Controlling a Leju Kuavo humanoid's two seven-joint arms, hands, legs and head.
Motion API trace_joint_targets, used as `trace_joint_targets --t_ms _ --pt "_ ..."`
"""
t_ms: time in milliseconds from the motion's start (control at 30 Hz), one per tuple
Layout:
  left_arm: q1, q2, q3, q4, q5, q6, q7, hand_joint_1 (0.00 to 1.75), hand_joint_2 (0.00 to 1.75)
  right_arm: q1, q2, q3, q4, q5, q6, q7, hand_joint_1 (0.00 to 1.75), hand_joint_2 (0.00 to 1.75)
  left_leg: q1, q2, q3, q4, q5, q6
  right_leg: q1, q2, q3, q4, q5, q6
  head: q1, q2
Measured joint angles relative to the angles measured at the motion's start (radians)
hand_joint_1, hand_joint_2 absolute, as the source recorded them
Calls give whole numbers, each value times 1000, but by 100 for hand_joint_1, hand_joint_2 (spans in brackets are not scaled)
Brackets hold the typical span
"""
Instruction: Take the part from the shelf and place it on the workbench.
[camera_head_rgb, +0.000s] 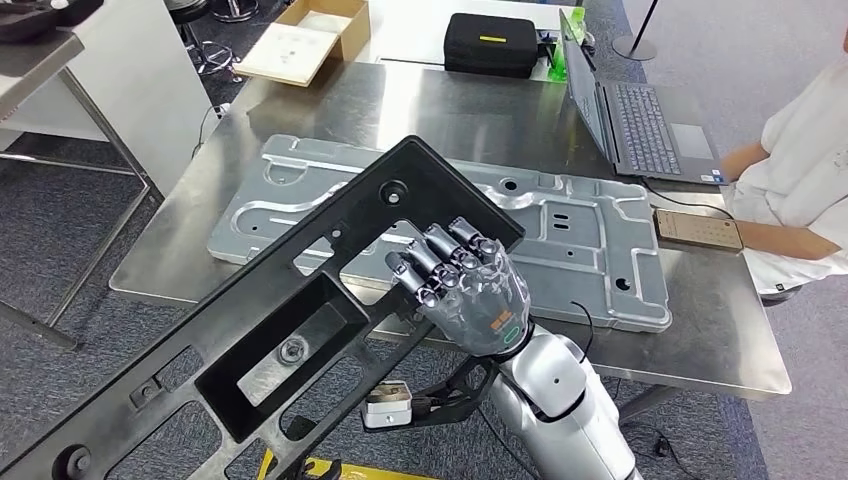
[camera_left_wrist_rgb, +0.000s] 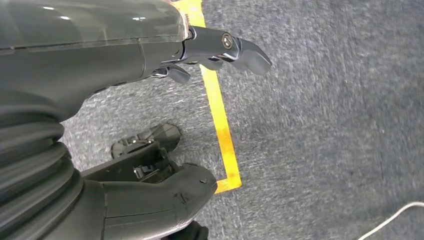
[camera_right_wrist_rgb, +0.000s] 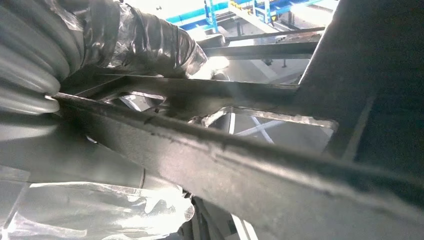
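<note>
Right hand (camera_head_rgb: 465, 285) grips the long black ribbed plastic part (camera_head_rgb: 290, 330), held tilted over the steel workbench's (camera_head_rgb: 700, 340) near edge; left hand (camera_left_wrist_rgb: 220, 50) hangs with fingers apart, holding nothing.

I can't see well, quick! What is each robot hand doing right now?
Right hand: holding the big black part above the metal workbench.
Left hand: hanging over the carpet, holding nothing, fingers apart.

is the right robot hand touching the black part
Touching. In the head view the right robot hand curls its fingers over the edge of the black part and holds it above the workbench.
</note>
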Motion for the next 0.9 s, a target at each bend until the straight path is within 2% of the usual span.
trace_joint_targets --t_ms 67,100,167,200,233,267,333,400,467,533,567,600,700,733,767,800,833,900 --pt "-2 -1 0 0 1 1 0 0 175 -1 0 -6 4 -7 0 16 175 175 3 3 2 -9 7 12 0 -22 -11 24 -19 10 0 0" --pt "-2 -2 0 0 1 2 0 0 175 -2 0 -9 7 -13 0 23 175 175 5 6 3 -12 9 18 0 -37 -28 63 -43 16 1 0" --pt "-1 -2 0 0 1 2 -1 0 175 -2 0 -15 16 -24 0 30 175 175 4 12 3 -13 10 23 -4 -60 -85 182 -102 24 1 0" --pt "0 -1 0 0 1 2 -1 0 175 -1 0 -17 21 -29 0 32 175 175 4 15 2 -13 9 23 -7 -63 -112 235 -119 27 1 0" --pt "1 -1 0 0 1 2 -1 0 175 0 0 -18 27 -34 0 38 175 175 4 18 2 -13 9 23 -9 -65 -125 258 -118 29 1 0" --pt "2 -1 0 0 1 3 -1 0 175 -1 0 -20 36 -41 0 50 175 175 4 20 2 -13 8 23 -10 -67 -120 247 -99 29 1 0" --pt "1 -1 0 0 0 3 -1 0 175 -13 -1 -26 69 -76 0 92 175 175 4 21 4 -13 7 20 -10 -72 -62 124 -32 22 1 0" --pt "0 -2 0 0 -1 0 0 0 175 -46 -7 -33 123 -139 0 138 175 175 1 23 3 -13 6 14 -3 -79 -9 13 5 12 1 0" --pt "-1 -2 0 0 -2 -13 0 0 175 -86 -22 -44 185 -198 0 161 175 175 -1 25 2 -15 8 4 4 -79 0 -11 6 5 1 0" --pt "-2 -1 0 0 -2 -34 0 0 175 -124 -39 -62 242 -224 0 165 175 175 -1 26 2 -14 5 -8 1 -76 3 -21 12 -4 1 0" --pt "-2 -1 0 0 -4 -43 0 0 175 -143 -48 -70 269 -226 0 165 175 175 -1 25 -4 0 -6 -12 -2 -75 6 -28 16 -10 1 0" --pt "-3 -1 0 0 -5 -50 0 0 175 -162 -56 -76 294 -224 0 165 175 175 -1 22 -20 35 -28 -16 -6 -74 9 -35 19 -16 0 0" --pt "-1 0 0 0 -8 -57 0 0 175 -197 -76 -86 354 -217 0 165 175 175 1 19 -107 216 -111 -23 -6 -71 11 -38 20 -24 0 0" --pt "0 0 0 0 -8 -59 0 0 175 -200 -81 -89 367 -205 0 167 175 175 2 19 -125 250 -115 -26 -5 -70 11 -36 19 -25 0 0" --pt "1 0 0 0 -9 -61 0 0 175 -204 -87 -91 377 -184 0 170 175 175 3 19 -127 248 -100 -28 -6 -67 11 -33 17 -24 0 0" --pt "1 1 0 0 -10 -63 -1 0 175 -210 -92 -92 386 -149 0 172 175 175 4 19 -111 209 -68 -28 -6 -64 11 -29 14 -22 0 0" --pt "1 1 0 0 -13 -66 -2 0 175 -218 -99 -93 392 -107 0 174 175 175 6 18 -83 144 -29 -28 -7 -61 11 -22 9 -18 0 0" --pt "-2 1 0 0 -18 -70 -4 0 175 -240 -116 -93 402 -35 0 173 175 175 6 12 -34 38 12 -22 -5 -57 3 -6 0 -8 0 0"
